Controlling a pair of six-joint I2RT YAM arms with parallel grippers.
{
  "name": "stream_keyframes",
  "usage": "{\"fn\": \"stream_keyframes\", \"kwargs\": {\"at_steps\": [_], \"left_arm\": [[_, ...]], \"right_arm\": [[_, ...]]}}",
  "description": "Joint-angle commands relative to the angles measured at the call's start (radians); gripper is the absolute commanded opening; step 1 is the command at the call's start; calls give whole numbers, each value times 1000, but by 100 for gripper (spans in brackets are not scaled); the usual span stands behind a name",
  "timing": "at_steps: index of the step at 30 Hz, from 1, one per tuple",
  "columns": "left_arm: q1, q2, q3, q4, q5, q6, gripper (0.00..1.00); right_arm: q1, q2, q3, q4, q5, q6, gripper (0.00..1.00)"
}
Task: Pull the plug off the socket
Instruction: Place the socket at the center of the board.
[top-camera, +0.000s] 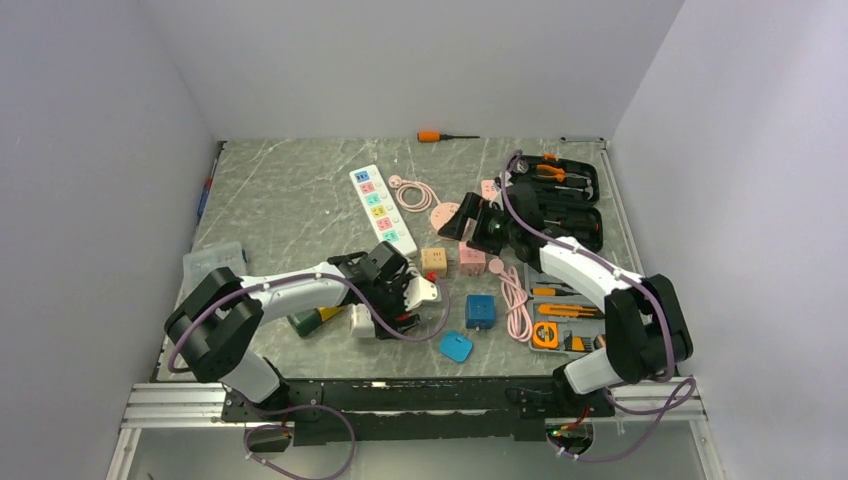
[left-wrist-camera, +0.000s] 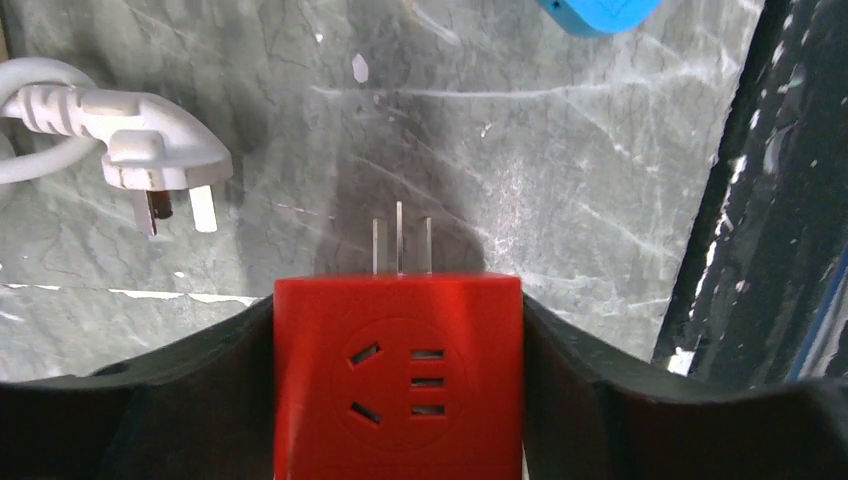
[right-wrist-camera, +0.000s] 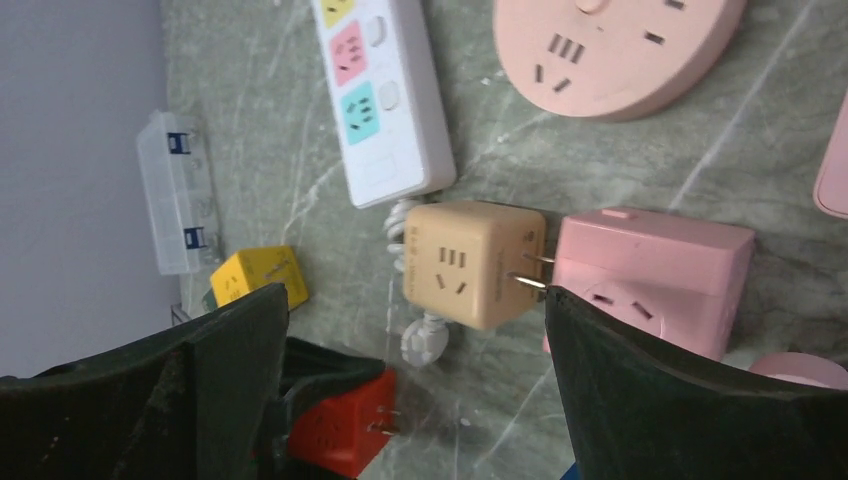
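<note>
My left gripper (left-wrist-camera: 398, 400) is opening around a red cube socket (left-wrist-camera: 398, 380), its black fingers (left-wrist-camera: 190, 400) at both sides. The cube's three metal prongs point forward over the marble, free of anything. A white plug (left-wrist-camera: 160, 155) on a white cord lies loose on the table, up and left of the cube, plugged into nothing. From the right wrist view the red cube (right-wrist-camera: 340, 425) shows low down, with the white plug (right-wrist-camera: 425, 340) beside it. My right gripper (right-wrist-camera: 412, 300) hangs open above a tan cube (right-wrist-camera: 470, 262) whose prongs reach a pink cube (right-wrist-camera: 655, 275).
A white power strip (top-camera: 382, 210), a round pink socket (right-wrist-camera: 610, 50), a yellow cube (right-wrist-camera: 260, 277), a blue cube (top-camera: 480, 310) and a light blue piece (top-camera: 456, 346) lie around. Open tool cases (top-camera: 560, 195) stand at the right; an orange screwdriver (top-camera: 445, 136) is at the back.
</note>
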Motion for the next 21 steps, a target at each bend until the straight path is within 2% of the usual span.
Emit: {"fn": "stream_keyframes", "kwargs": {"at_steps": [1,2,3,4,10,16,18,21], "left_arm": [[-9,6,45,-19,34,24,81],[-9,2,41,-19,26,30,85],[-10,-3,39,-19,18,37,95],[-10,-9,39,-24,12,42,99],[-9,-73,145,-178,-23,85,99],[45,-239,282,-347,-90,102,99],[93,-311,291,-367,-103,116,99],[226,-416,286,-368,-75,111,99]], "right_arm": [[0,-131,8,33,18,-51,100],[-1,-144,4,15,29,-56,100],[-1,-158,-1,-6,40,-64,100],[0,-169,-4,-14,41,-68,100],[-1,-212,-24,-17,25,-94,100],[2,-235,2,-86,50,-176,100],[15,-227,14,-105,57,-199,100],[79,-199,44,-131,103,-239,100]]}}
